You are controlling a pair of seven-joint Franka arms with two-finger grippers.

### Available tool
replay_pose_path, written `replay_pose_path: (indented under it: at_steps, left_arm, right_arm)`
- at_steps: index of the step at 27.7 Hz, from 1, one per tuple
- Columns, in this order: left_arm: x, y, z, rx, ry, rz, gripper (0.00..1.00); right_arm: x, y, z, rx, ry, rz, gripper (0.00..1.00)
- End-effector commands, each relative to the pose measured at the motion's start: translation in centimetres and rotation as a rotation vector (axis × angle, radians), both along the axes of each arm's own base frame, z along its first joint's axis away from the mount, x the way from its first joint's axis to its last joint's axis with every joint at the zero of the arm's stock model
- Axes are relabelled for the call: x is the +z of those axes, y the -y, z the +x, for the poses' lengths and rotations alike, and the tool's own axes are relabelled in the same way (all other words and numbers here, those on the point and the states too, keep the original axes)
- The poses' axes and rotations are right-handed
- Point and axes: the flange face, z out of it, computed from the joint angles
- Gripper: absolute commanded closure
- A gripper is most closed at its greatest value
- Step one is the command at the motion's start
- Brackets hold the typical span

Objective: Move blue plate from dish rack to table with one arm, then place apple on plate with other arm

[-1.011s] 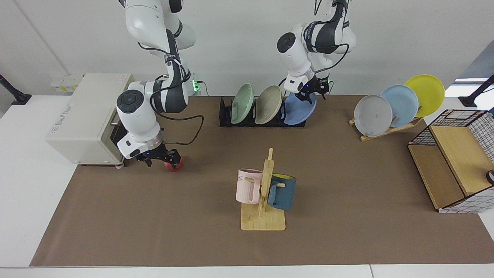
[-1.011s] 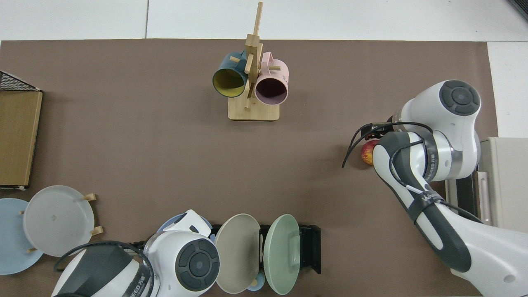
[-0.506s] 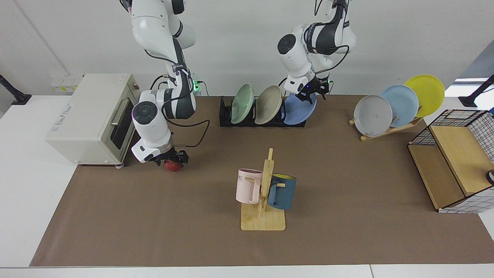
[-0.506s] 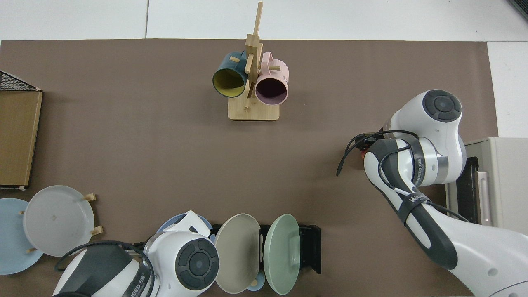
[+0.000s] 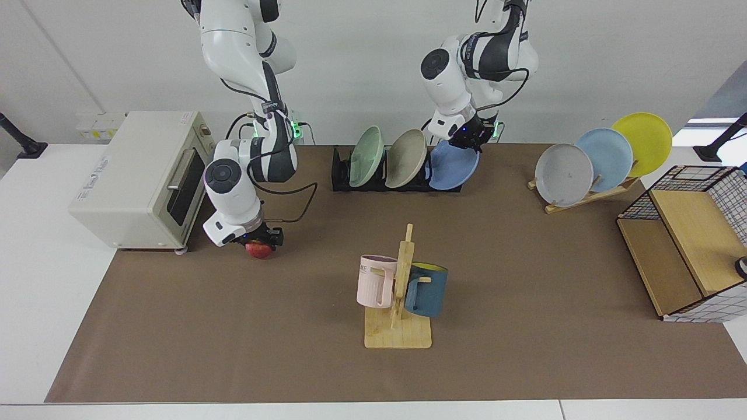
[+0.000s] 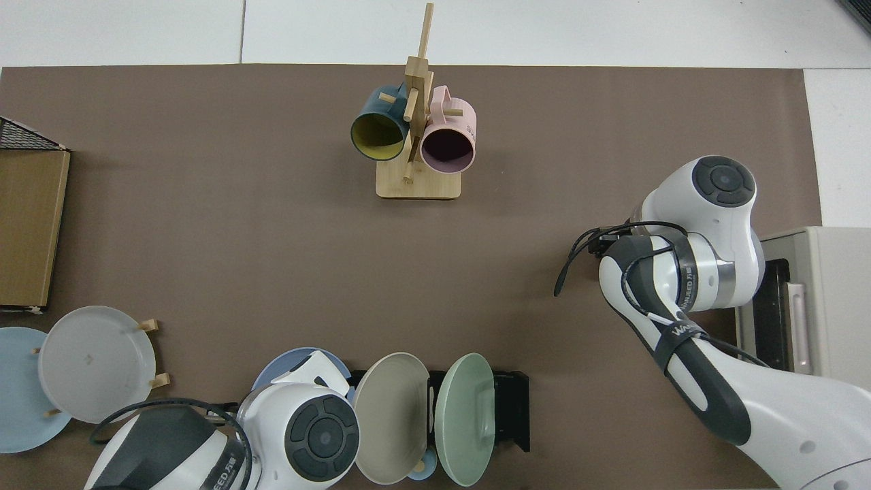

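**Both grasps made; plate still in rack**

The left gripper (image 5: 467, 140) is pinched on the upper rim of the blue plate (image 5: 452, 166), which is still in the dish rack (image 5: 341, 175). The right gripper (image 5: 257, 242), shifted inward, is clamped on the apple (image 5: 259, 249), seemingly just off the table (image 5: 525, 262). Placement is pending.

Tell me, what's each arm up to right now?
Left gripper at plate, plate in rack. Right gripper over apple. Nothing in the way.

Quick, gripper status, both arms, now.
Left gripper: at the dish rack, shut on the blue plate.
Right gripper: low over the table, shut on the apple.
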Motion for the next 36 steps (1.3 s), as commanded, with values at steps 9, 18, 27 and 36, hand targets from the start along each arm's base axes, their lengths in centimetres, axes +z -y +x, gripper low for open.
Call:
replay_pose_path:
  at_steps: [9,18,27,36]
  left_arm:
    - [7.0,-1.0,2.1,-0.074,-0.024,0.071,1.0]
    - [13.0,-4.7,7.4,-0.076,-0.042,0.073,1.0]
    - [14.3,-9.2,16.7,0.057,-0.021,-0.125,1.0]
    - [11.4,-11.1,20.6,0.173,0.042,-0.395,1.0]
  right_arm:
    - [5.3,0.5,2.4,-0.064,0.09,0.019,1.0]
    - [13.9,1.4,2.4,-0.078,0.083,0.047,1.0]
    - [19.8,1.4,0.2,-0.064,0.117,0.077,1.0]
    - [18.9,2.5,-0.1,-0.054,0.104,0.077,1.0]
